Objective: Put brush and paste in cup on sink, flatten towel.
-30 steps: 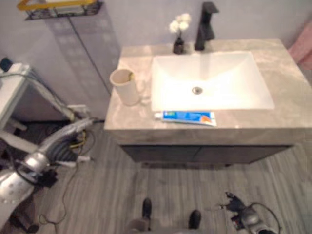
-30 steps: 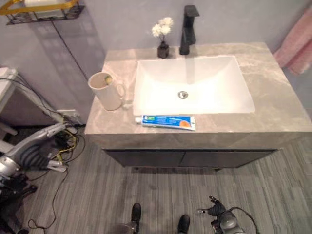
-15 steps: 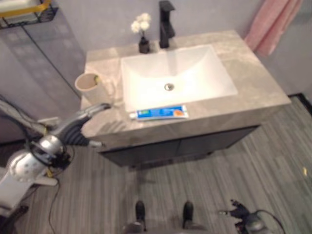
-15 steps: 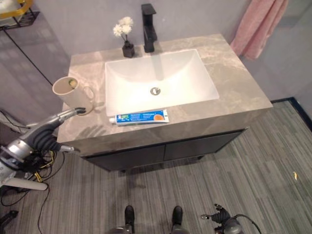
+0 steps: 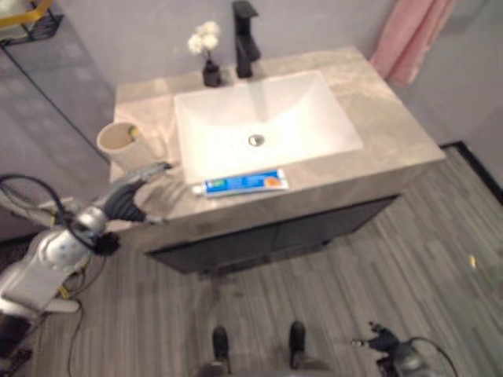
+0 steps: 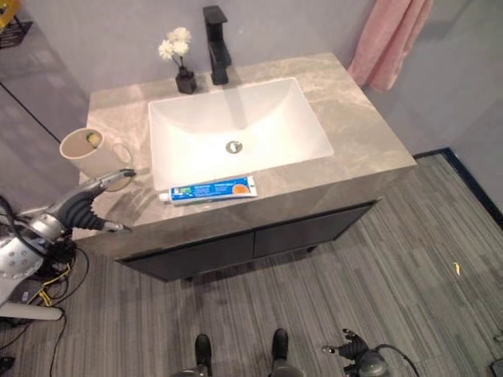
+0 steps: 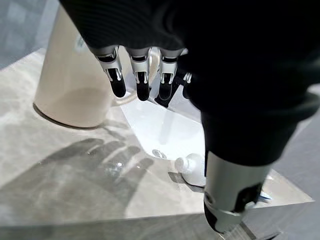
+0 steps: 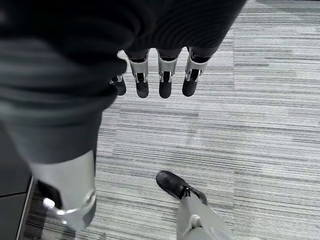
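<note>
The left hand (image 6: 100, 191) reaches over the front left corner of the counter (image 6: 369, 149) with its fingers (image 7: 118, 85) straight and loose, holding nothing; it hangs just above the stone, near the base of the cup (image 6: 82, 151), which suggests an approach and not a grasp. The cup stands upright just left of the sink (image 6: 236, 129), its handle turned toward the basin, and something small and yellowish sits inside it, too small to tell whether it is the brush. The paste (image 6: 212, 190) lies flat on the counter strip just in front of the sink, parallel to the basin's edge, so a pick from above looks easy. A pink towel (image 6: 387, 41) hangs on the wall behind the sink's right side, bunched. The right hand (image 8: 150, 75) hangs low over the floor, well away from the sink, fingers relaxed and empty.
</note>
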### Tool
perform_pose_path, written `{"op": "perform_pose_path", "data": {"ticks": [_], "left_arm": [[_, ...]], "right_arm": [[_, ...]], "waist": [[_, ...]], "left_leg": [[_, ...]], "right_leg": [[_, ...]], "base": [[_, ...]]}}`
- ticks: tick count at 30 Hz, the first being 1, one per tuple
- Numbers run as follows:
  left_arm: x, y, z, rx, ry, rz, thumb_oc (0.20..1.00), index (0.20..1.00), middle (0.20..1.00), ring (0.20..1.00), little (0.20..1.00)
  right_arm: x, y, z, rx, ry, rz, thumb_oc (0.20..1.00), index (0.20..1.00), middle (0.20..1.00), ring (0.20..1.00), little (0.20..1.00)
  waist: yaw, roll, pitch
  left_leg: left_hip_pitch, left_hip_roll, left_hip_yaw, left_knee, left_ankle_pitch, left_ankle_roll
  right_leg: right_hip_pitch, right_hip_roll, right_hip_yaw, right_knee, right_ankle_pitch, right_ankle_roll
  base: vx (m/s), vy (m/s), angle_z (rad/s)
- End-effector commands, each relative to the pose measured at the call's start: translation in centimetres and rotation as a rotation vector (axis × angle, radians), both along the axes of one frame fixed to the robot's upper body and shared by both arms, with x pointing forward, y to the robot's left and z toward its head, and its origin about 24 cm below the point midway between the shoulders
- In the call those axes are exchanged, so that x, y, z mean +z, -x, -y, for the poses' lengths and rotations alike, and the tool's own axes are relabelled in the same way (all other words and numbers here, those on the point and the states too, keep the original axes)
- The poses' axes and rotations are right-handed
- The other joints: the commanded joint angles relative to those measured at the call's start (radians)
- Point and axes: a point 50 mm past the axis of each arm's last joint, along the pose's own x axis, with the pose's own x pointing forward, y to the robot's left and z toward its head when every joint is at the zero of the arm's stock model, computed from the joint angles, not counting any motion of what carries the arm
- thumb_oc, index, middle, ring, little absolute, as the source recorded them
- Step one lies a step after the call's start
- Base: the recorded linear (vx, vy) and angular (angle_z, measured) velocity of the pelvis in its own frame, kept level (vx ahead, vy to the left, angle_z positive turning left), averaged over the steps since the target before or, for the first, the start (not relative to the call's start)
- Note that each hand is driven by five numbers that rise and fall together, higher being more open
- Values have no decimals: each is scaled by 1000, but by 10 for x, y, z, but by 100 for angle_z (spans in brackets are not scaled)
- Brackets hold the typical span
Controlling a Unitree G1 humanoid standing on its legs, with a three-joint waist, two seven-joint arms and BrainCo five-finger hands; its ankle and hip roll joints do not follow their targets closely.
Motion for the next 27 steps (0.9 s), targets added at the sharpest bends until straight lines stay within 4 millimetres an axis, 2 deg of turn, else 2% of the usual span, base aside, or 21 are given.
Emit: {"op": "perform_pose_path", "data": {"ticks": [1, 10, 21, 27], "left_arm": [[37, -17, 1, 19, 34, 179, 1000, 1000, 1000, 1000, 1000], [54, -41, 8, 35, 54, 239, 1000, 1000, 1000, 1000, 1000], [61, -61, 20, 45, 134, 264, 1000, 1000, 1000, 1000, 1000], [63, -68, 30, 27, 123, 266, 1000, 1000, 1000, 1000, 1000]], "right_arm": [[11, -17, 9, 6, 20, 57, 1000, 1000, 1000, 1000, 1000], [15, -26, 11, -3, 37, 80, 1000, 1000, 1000, 1000, 1000], [15, -29, 11, -40, 44, 90, 1000, 1000, 1000, 1000, 1000], [15, -31, 7, -46, 33, 104, 1000, 1000, 1000, 1000, 1000]], "waist": [[-17, -4, 25], [-39, 4, 45], [-59, 3, 72], [-66, 3, 76]], "left_leg": [[17, 17, -73, 13, -52, 6], [-38, 15, -59, 13, -36, 3], [-63, 27, -26, 13, -23, -1], [-68, 31, -20, 13, -20, -2]], "right_leg": [[22, -29, -42, 5, -47, 66], [-53, -29, -10, 5, -26, 66], [-105, -17, 29, 5, -13, 63], [-116, -12, 40, 5, -11, 60]], "base": [[-2, -7, -5], [7, -16, -9], [13, -24, -11], [5, -26, -6]]}}
